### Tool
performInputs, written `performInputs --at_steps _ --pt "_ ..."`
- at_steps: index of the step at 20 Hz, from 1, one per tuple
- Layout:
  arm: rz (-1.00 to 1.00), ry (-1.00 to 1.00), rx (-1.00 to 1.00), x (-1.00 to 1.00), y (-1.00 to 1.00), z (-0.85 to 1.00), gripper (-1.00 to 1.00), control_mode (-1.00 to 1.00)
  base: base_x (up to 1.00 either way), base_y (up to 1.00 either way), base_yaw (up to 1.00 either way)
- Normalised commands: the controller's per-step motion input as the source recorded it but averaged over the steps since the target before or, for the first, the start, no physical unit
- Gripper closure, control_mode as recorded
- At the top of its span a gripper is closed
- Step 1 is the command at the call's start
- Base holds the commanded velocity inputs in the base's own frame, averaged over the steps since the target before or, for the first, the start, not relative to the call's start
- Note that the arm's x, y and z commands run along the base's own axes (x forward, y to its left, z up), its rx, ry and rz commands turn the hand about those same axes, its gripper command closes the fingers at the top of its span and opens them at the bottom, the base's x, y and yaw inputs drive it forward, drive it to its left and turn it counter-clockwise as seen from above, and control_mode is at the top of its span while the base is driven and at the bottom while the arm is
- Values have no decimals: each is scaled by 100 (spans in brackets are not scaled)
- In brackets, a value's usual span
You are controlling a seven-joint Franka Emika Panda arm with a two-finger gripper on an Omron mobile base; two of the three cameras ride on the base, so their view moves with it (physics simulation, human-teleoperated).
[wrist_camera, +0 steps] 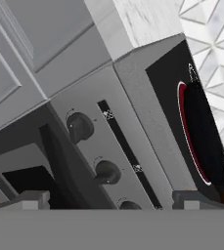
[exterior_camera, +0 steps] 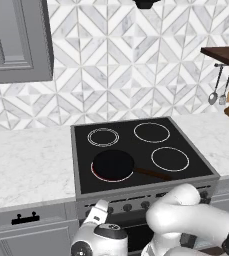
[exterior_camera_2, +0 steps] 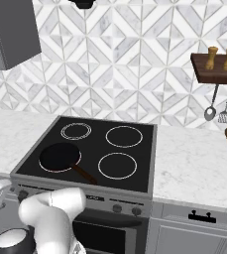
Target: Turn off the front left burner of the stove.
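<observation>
Closing in on the stove (exterior_camera: 136,197) knob row, jaws apart (nothing gripped). Front left burner (exterior_camera: 97,174) glowing red at seven o'clock on the glass, under the frying pan (exterior_camera: 113,164). Next: centre on the nearest knob (wrist_camera: 80,126), clamp, twist.

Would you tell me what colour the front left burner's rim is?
Red, glowing around the frying pan on the front left burner; clearest in the hand view.
</observation>
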Motion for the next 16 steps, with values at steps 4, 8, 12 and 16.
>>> performInputs --at_steps 4,8,12,16 --pt "-2 0 0 5 25 -23 -100 -100 0 0 0" --pt "-3 0 0 23 31 -21 -100 -100 0 0 0" --pt "-2 0 0 30 20 -25 -100 -100 0 0 0" --pt "-2 0 0 23 14 -32 -100 -100 0 0 0"
